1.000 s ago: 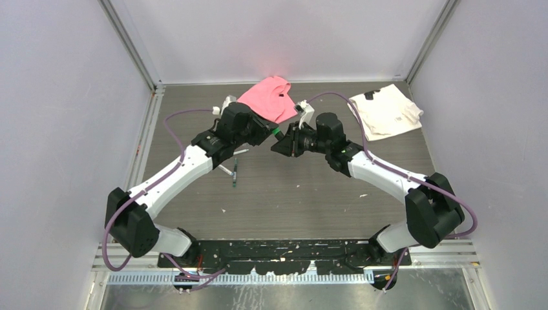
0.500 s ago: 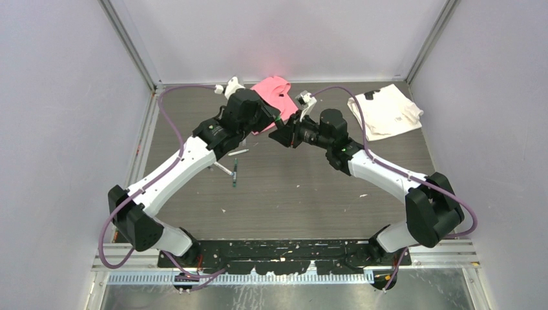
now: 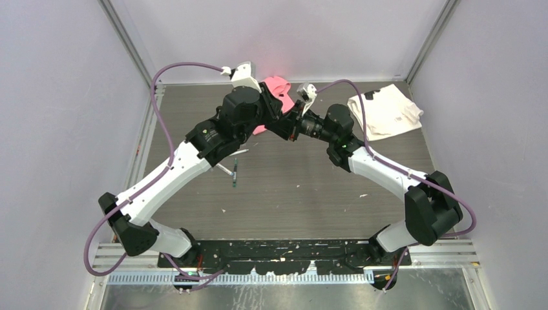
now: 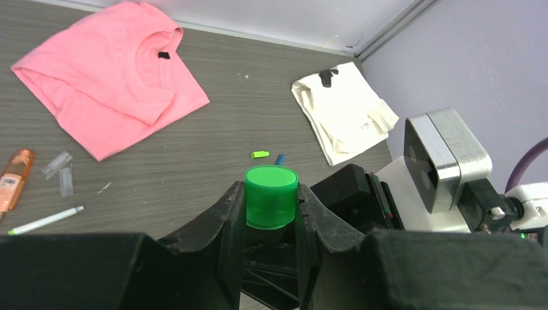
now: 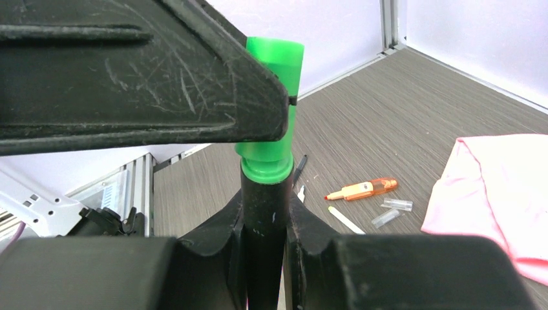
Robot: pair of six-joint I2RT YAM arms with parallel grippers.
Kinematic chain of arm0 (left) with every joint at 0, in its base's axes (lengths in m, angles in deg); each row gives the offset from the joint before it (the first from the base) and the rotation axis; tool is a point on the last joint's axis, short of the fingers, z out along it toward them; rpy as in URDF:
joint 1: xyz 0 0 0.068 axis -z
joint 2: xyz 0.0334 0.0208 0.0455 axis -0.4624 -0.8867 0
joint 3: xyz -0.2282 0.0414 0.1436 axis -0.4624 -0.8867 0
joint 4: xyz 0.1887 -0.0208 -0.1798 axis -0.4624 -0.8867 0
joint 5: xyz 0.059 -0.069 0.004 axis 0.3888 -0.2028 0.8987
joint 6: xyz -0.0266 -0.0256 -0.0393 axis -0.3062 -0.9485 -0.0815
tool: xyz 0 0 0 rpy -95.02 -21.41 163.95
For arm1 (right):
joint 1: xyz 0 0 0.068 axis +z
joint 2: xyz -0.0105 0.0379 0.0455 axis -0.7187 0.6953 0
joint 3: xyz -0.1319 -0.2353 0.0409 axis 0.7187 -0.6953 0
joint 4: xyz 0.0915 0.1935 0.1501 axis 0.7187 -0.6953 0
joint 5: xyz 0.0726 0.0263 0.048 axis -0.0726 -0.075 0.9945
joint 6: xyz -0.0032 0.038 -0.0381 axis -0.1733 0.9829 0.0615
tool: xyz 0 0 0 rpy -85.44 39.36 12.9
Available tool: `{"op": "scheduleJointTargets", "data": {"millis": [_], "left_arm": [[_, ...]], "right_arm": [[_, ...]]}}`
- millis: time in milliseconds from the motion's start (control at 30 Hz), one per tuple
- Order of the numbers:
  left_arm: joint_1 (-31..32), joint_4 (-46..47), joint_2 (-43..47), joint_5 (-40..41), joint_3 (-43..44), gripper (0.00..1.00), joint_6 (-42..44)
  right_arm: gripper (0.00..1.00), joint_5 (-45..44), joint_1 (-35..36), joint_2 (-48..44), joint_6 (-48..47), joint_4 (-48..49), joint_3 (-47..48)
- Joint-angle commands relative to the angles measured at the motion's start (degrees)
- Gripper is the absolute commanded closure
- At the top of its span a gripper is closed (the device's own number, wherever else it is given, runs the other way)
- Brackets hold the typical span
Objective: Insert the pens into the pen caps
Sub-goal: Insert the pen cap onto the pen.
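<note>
My left gripper (image 4: 271, 195) is shut on a bright green pen cap (image 4: 271, 205). My right gripper (image 5: 265, 208) is shut on the stubby black highlighter (image 5: 263, 242), held upright. The green cap (image 5: 273, 110) sits on the highlighter's top end, with a left finger (image 5: 142, 71) pressed on it. In the top view both grippers (image 3: 283, 123) meet in the air over the back middle of the table. On the table lie an orange pen (image 5: 362, 189), a white pen (image 5: 346, 219), two clear caps (image 5: 391, 210), a dark green pen (image 3: 235, 173), a small green cap (image 4: 260, 154) and a blue cap (image 4: 280, 159).
A pink cloth (image 3: 276, 86) lies at the back middle, partly under the grippers. A white cloth (image 3: 386, 111) lies at the back right. White specks of debris dot the table front (image 3: 362, 196). Walls close the table on three sides.
Both arms rose and moved toward the back. The left wrist swung up and over, and the two grippers stayed together, the cap at the highlighter.
</note>
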Motion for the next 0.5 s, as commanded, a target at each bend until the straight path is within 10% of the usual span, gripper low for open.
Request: {"op": "scheduleJointTargets", "data": {"millis": [0,467], "left_arm": [[2.29,-0.10,1.11,-5.57,-0.06,0.69,3.56],[2.29,-0.27,2.82,-4.51,0.09,0.48,4.62]], "right_arm": [[0.99,0.50,-0.22,-2.15,-0.51,7.97,2.38],[0.99,1.04,-1.04,-3.26,0.97,8.67,1.26]]}}
